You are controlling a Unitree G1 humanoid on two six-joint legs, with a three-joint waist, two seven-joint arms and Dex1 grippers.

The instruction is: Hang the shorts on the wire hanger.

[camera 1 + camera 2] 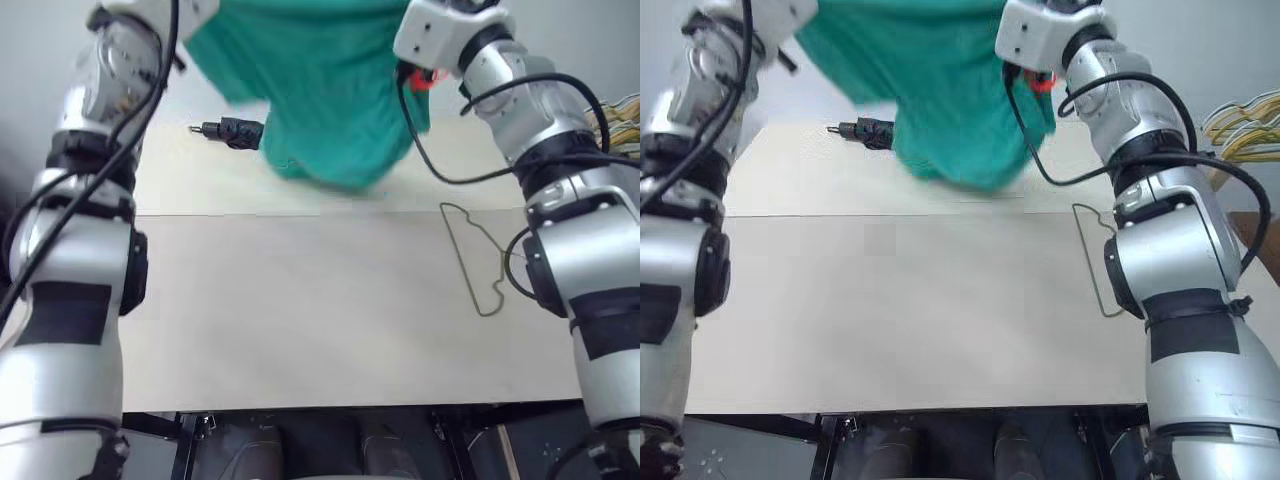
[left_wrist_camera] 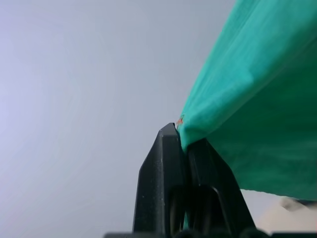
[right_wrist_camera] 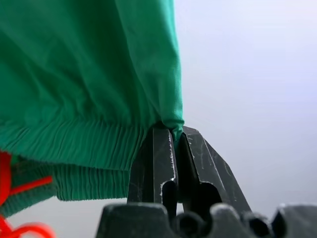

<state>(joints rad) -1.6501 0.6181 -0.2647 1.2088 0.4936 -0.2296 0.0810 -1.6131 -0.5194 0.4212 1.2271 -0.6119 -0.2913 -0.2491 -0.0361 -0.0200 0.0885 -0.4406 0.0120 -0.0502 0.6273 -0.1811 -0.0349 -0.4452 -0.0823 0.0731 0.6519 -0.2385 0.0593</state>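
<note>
The teal-green shorts [image 1: 320, 90] hang in the air between my two raised arms, their lower edge just above the far part of the table. My left gripper [image 2: 181, 133] is shut on one corner of the cloth. My right gripper [image 3: 171, 130] is shut on the opposite corner, at the gathered waistband [image 3: 74, 144], where an orange-red tag [image 1: 424, 78] dangles. The thin wire hanger [image 1: 478, 262] lies flat on the table to the right, below my right arm and partly hidden by it.
A black tool-like object [image 1: 232, 131] lies on the far part of the beige table [image 1: 300, 310], left of the hanging shorts. A bunch of yellow and grey hangers [image 1: 1244, 128] sits beyond the table's right edge.
</note>
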